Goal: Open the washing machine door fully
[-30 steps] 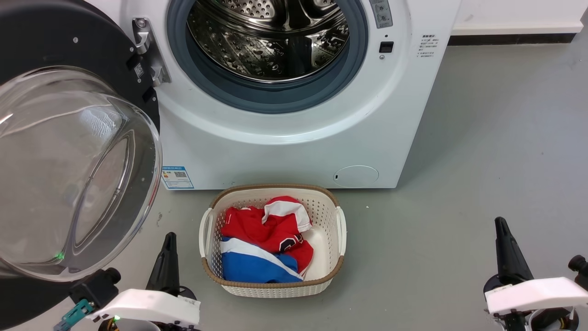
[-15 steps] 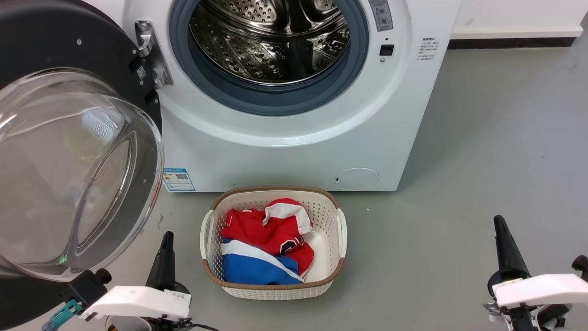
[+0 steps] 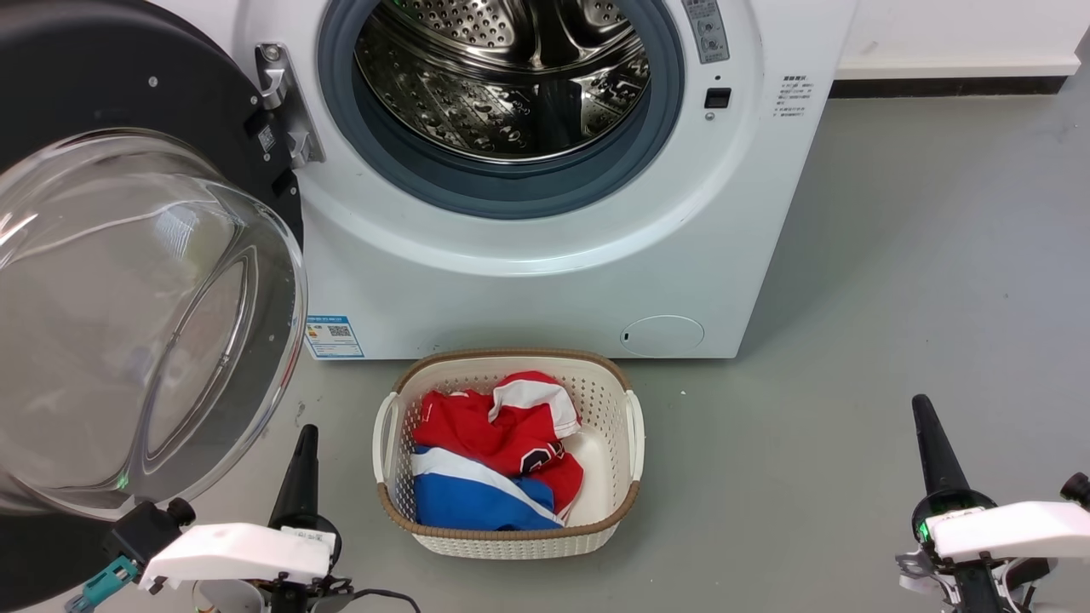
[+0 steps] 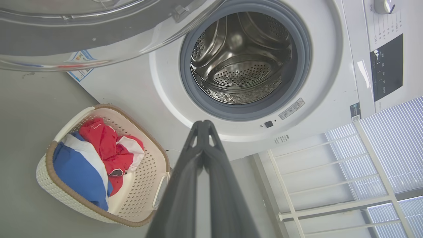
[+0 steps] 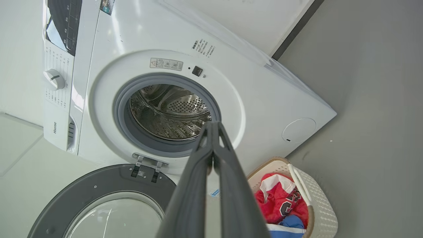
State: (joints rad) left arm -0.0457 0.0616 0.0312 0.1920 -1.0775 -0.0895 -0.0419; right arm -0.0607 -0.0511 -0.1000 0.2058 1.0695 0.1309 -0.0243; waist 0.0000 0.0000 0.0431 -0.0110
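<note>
Jaws on both arms are pressed together w/ nothing between them: left gripper (image 4: 203, 127) and right gripper (image 5: 213, 129) each show fingertips meeting, empty. Swung out on its hinge (image 3: 285, 111) at the robot's left, the washing machine door (image 3: 102, 94) stands well off the opening, black ring and bulging glass bowl (image 3: 128, 323) turned toward the robot. That leaves the washing machine (image 3: 528, 281) front uncovered: whole grey-blue gasket (image 3: 511, 191) and steel drum (image 3: 502, 77) in plain sight, and what shows of the drum looks empty. Neither gripper touches the door; left one sits low, near the bowl's bottom edge but apart, right one well apart on the other side. Judgement: opening job is done or v. nearly so. Door looks at or past square to the front, tho can't tell if the hinge has travel left; if it does, only a last push outward is needed. Out front, a laundry basket (image 3: 511, 351) w/ red, white & blue clothes (image 3: 485, 426) sits on the grey floor (image 3: 894, 255) just before the machine, beside the door, not touching it.
</note>
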